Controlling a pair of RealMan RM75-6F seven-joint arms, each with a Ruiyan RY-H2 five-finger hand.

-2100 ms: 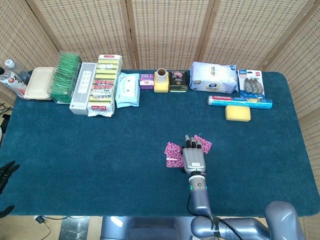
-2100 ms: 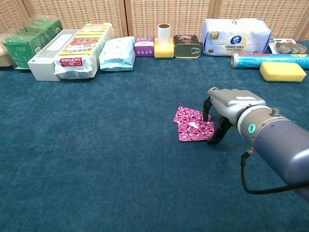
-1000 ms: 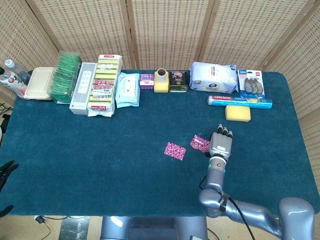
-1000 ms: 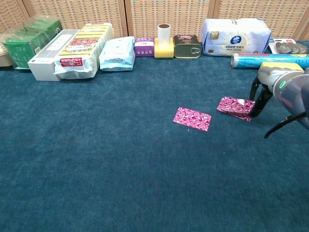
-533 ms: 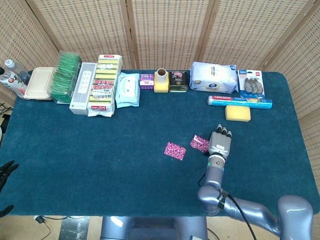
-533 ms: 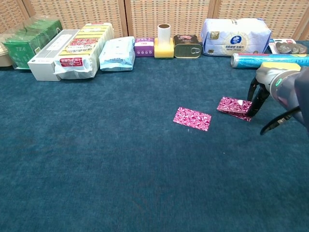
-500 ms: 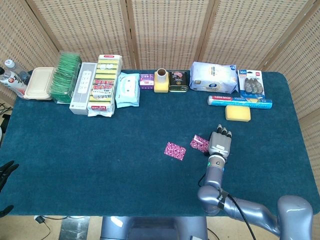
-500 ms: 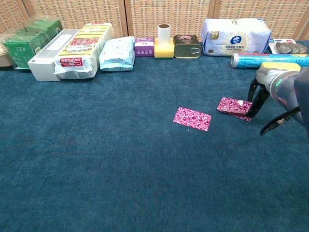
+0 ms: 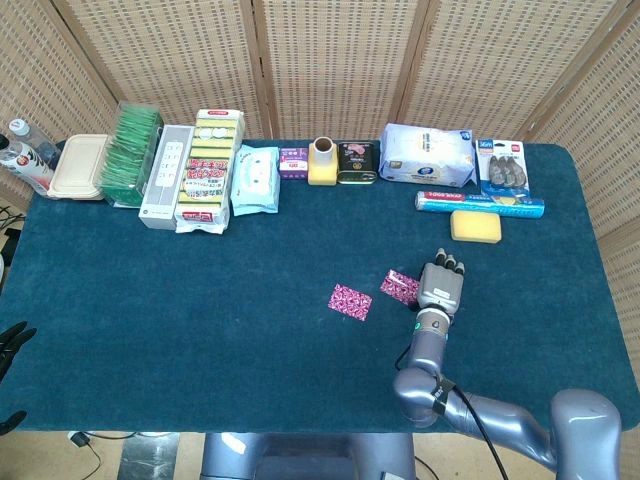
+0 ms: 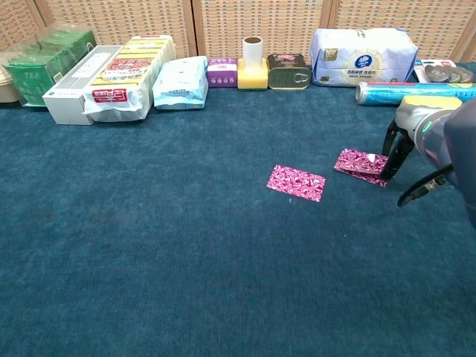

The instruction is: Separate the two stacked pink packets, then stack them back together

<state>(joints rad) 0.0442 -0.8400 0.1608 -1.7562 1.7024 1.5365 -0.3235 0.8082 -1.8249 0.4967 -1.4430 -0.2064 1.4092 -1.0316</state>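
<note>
Chest view, right of centre: my right hand (image 10: 405,141) pinches the right edge of one pink packet (image 10: 361,165), fingers closed on it. Other pink packet (image 10: 296,183) lies flat mid-frame on the blue cloth (image 10: 149,238), apart. Left hand unseen.

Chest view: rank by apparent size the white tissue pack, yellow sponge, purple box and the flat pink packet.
1. white tissue pack, clearly largest.
2. yellow sponge and flat pink packet: similar; the sponge is partly hidden by the robot hand and the packet lies nearer the camera, so unranked.
3. purple box, smallest.
</note>
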